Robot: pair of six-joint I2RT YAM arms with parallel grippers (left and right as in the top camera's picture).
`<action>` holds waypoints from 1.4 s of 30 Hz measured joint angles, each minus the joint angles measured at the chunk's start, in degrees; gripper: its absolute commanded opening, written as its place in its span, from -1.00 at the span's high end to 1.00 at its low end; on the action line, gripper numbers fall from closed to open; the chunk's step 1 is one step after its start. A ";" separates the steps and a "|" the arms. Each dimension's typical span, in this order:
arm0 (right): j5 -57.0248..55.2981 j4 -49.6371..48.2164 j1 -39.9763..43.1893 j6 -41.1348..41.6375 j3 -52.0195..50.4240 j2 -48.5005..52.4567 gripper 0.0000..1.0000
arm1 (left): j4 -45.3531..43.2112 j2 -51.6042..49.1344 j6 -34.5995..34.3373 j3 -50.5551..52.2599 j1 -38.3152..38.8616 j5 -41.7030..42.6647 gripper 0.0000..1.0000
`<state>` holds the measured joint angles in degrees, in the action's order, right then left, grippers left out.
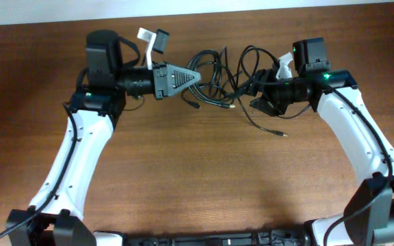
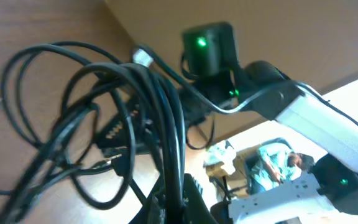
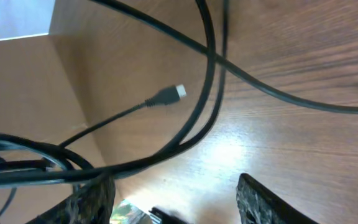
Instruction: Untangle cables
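Bunched strands of the cables [image 2: 161,115] crowd the left wrist lens and narrow downward into the left gripper [image 1: 197,74]. Its jaws look pressed together on them, though the view is blurred right at the tips, so that is a likely reading and not a sure one. From above, that gripper points right, with its tip at the left end of the tangle. The tangle itself hangs above the far part of the table [image 1: 204,178], and its long axis runs left to right between the two arms, with loops standing toward the far edge. One loose tail trails toward the near right and ends in a small plug [image 1: 282,134]. At the right end sits the right gripper [image 1: 257,94], pointing left. Its fingers [image 3: 263,199] stand wide apart, gripping nothing, and several strands cross just ahead of them and beside the left one. Each arm is therefore nearest its own end of the bundle. The far edge runs close behind the loops, while bare wood opens wide on the near side, so drawing the ends apart sideways or toward the near side seems to have the most room.
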<state>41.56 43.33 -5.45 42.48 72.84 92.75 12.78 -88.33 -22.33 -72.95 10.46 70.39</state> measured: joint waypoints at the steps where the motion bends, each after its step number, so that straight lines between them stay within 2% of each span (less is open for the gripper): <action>1: 0.39 -0.11 0.00 0.09 0.00 0.22 -0.24 | 0.00 0.00 0.00 0.00 1.20 0.00 1.00; 8: 3.30 -0.11 0.00 0.85 0.00 0.22 -0.22 | -2.80 0.04 -0.85 0.00 5.84 -0.11 1.00; 13: 6.60 2.03 0.00 0.59 0.00 0.22 -0.23 | -2.75 0.04 -0.87 0.00 6.14 -2.54 1.00; 20: -1.05 0.96 -0.13 0.52 0.00 0.22 -0.22 | -2.75 0.04 -3.69 0.00 6.21 -2.75 1.00; 24: -2.36 -0.07 -2.32 1.49 0.00 0.22 0.12 | -3.89 0.04 -5.16 0.00 8.17 -2.36 1.00; 27: -3.80 -0.55 -4.35 2.95 0.00 0.22 0.69 | -6.27 0.04 -6.01 0.00 8.76 -1.77 1.00; 28: -4.15 -0.55 -4.68 3.67 0.00 0.22 0.73 | -7.78 0.04 -7.15 0.00 8.76 -1.70 1.00; 32: -4.02 -0.55 -4.76 4.24 0.00 0.22 0.71 | -9.70 0.07 -7.98 0.00 8.76 -1.53 1.00; 34: -2.49 -0.57 -4.76 4.81 0.00 0.22 0.66 | -10.88 0.07 -8.37 0.00 8.76 -1.53 1.00; 35: -1.25 -0.57 -4.79 5.66 0.00 0.22 0.55 | -11.39 0.07 -8.48 0.00 8.76 -1.51 1.00; 42: 5.03 -1.01 -4.79 16.17 0.00 0.22 0.50 | -13.05 0.07 -8.79 0.00 8.76 -1.36 1.00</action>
<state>46.59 42.33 -10.24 58.65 72.84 92.97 -0.27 -88.27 -31.11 -72.95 19.22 69.04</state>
